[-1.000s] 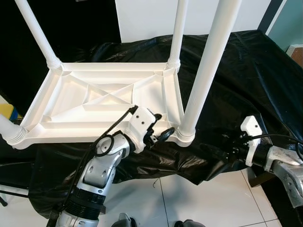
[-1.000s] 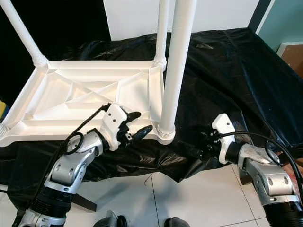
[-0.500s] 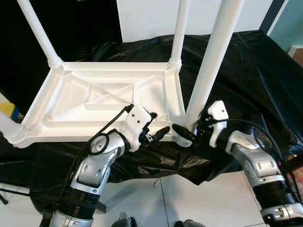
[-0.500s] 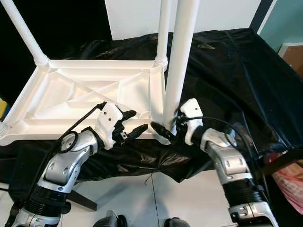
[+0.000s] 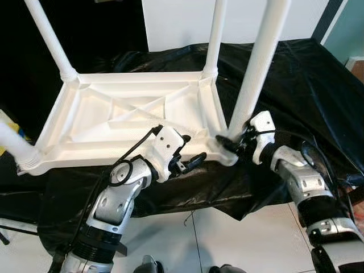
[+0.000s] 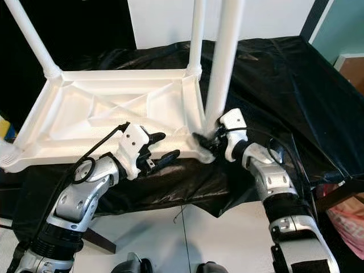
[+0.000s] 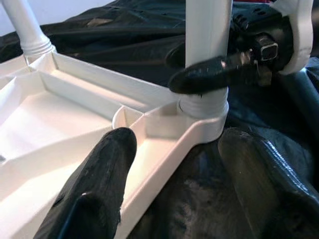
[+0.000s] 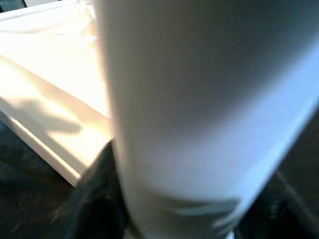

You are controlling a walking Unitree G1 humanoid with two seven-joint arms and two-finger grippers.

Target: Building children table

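Floor point(image 5: 227, 239): you see white tiles nearest you, under both silver arms.
Left gripper point(image 5: 183, 153): your fingers are spread apart around the near rim of the tabletop, one finger point(image 7: 94, 189) over the ribbed inside, the other out over the cloth. It grips nothing; whether a finger touches the rim you cannot tell.
Right gripper point(image 6: 206, 140): you have it at the foot of the near right leg, one finger across the front of the leg just above its collar and the leg pressed close between the fingers. It looks closed around the leg.
Tabletop point(image 5: 131, 116): it lies upside down on the cloth, ribbed underside up, its near edge at the edge of the draped surface.
Near right leg point(image 5: 259, 62): it stands upright in the near right corner socket.
Other legs: a far right leg point(image 5: 215, 34) upright, a far left leg point(image 5: 48, 37) leaning outward, a near left leg point(image 5: 14, 145) at the picture's left edge.
Cloth point(image 5: 296, 85): black, wrinkled, shiny, covering the whole work surface and hanging over its front.
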